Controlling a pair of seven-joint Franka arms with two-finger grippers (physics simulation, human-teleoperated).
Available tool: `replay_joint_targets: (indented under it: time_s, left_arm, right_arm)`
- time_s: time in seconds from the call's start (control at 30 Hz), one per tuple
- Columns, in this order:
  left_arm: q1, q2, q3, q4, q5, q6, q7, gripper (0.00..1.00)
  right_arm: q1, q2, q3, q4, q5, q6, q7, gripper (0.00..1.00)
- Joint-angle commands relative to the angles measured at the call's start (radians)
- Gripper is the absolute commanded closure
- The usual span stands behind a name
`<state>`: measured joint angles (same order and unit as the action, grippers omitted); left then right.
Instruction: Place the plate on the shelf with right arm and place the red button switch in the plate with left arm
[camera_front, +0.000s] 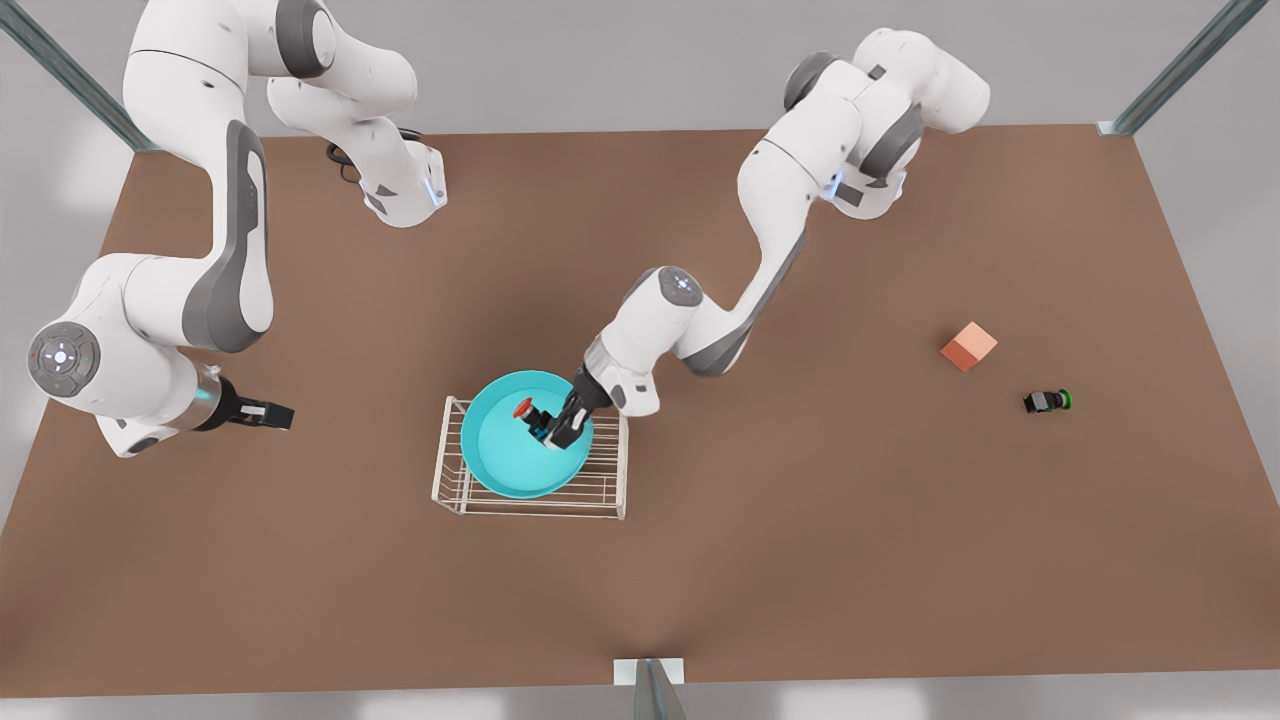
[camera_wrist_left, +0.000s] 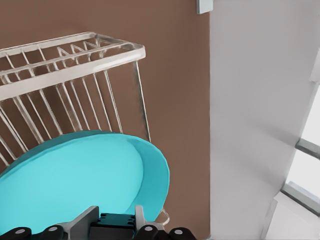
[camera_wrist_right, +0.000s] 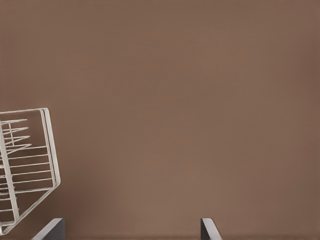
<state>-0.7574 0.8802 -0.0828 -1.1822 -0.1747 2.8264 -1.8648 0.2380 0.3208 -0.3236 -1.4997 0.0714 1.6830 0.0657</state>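
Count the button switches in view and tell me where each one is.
2. The black red-capped button switch is over the round turquoise plate on the white wire shelf, at the left gripper. The green-capped switch lies on the brown table beside the orange cube.

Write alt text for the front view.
The left gripper holds the red button switch over the turquoise plate, which sits on the white wire shelf. The right gripper waits open at the front view's left; an orange cube and green switch lie right.
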Motion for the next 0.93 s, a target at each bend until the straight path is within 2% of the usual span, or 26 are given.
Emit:
replay_joint_targets:
  time_s: [0.0,0.03,0.07,0.1,0.2,0.23,0.27,0.3,0.4,0.47,0.5,0.6,0.67,0.7,0.73,0.77,0.83,0.9]
  left_arm:
    - [-0.034,0.031,0.031,0.004,0.020,0.196,-0.295,0.74]
    - [-0.046,0.060,0.055,0.004,0.030,0.214,-0.295,0.73]
    - [-0.048,0.066,0.063,0.003,0.031,0.214,-0.290,0.26]
    - [-0.046,0.065,0.066,0.003,0.032,0.214,-0.286,0.00]
    - [-0.046,0.056,0.066,-0.008,0.118,0.191,-0.281,0.00]
    - [-0.039,0.022,0.067,-0.008,0.193,0.011,-0.260,0.00]
    - [-0.017,-0.093,0.039,-0.002,0.205,-0.389,-0.069,0.00]
    - [0.039,-0.217,0.005,-0.002,0.107,-0.664,0.127,0.00]
    - [0.204,-0.313,0.003,-0.004,0.084,-1.062,0.576,0.00]
    - [0.409,-0.362,0.014,-0.007,0.086,-1.318,1.243,0.00]
    - [0.449,-0.366,0.018,-0.007,0.145,-1.380,1.343,0.00]
    - [0.503,-0.388,0.037,-0.005,0.210,-1.406,1.498,0.00]
    - [0.546,-0.435,0.112,-0.010,0.192,-1.449,1.837,0.00]
    - [0.668,-0.486,0.103,-0.062,0.113,-1.421,1.995,0.00]
    - [0.687,-0.680,0.107,-0.396,0.118,-1.123,2.060,0.00]
    - [0.684,-0.711,0.106,-0.438,0.168,-1.073,2.064,0.00]
    - [0.678,-0.652,0.104,-0.335,0.167,-1.073,2.052,0.00]
    - [0.687,-0.633,0.106,-0.320,0.159,-1.064,2.064,0.00]
  right_arm:
    - [0.001,0.001,0.000,0.001,0.001,0.000,0.022,0.00]
    - [0.001,0.003,0.000,0.001,0.001,0.000,0.022,0.00]
    - [0.001,0.003,0.000,0.001,0.001,0.000,0.023,0.00]
    - [0.001,0.003,0.000,0.003,0.001,0.000,0.022,0.00]
    - [0.001,0.003,0.000,0.003,0.001,0.000,0.022,0.00]
    - [0.001,0.003,0.000,0.003,0.001,0.000,0.022,0.00]
    - [0.001,0.003,0.000,0.003,0.001,0.000,0.022,0.00]
    - [0.001,0.004,0.000,0.003,0.001,0.000,0.022,0.00]
    - [0.001,0.004,0.000,0.004,0.001,0.000,0.022,0.00]
    - [0.001,0.004,0.000,0.006,0.001,0.000,0.022,0.00]
    - [0.001,0.004,0.000,0.006,0.001,0.000,0.022,0.00]
    - [0.001,0.004,0.000,0.007,0.001,0.000,0.022,0.00]
    - [0.000,0.004,0.000,0.007,0.001,0.000,0.022,0.00]
    - [0.000,0.004,0.000,0.007,0.001,0.000,0.022,0.00]
    - [0.001,0.004,0.000,0.007,0.001,0.000,0.022,0.00]
    - [0.000,0.004,0.000,0.007,0.001,0.000,0.022,0.00]
    - [0.001,0.004,0.000,0.007,0.001,0.000,0.022,0.00]
    - [0.000,0.004,0.000,0.007,-0.001,0.000,0.022,0.00]
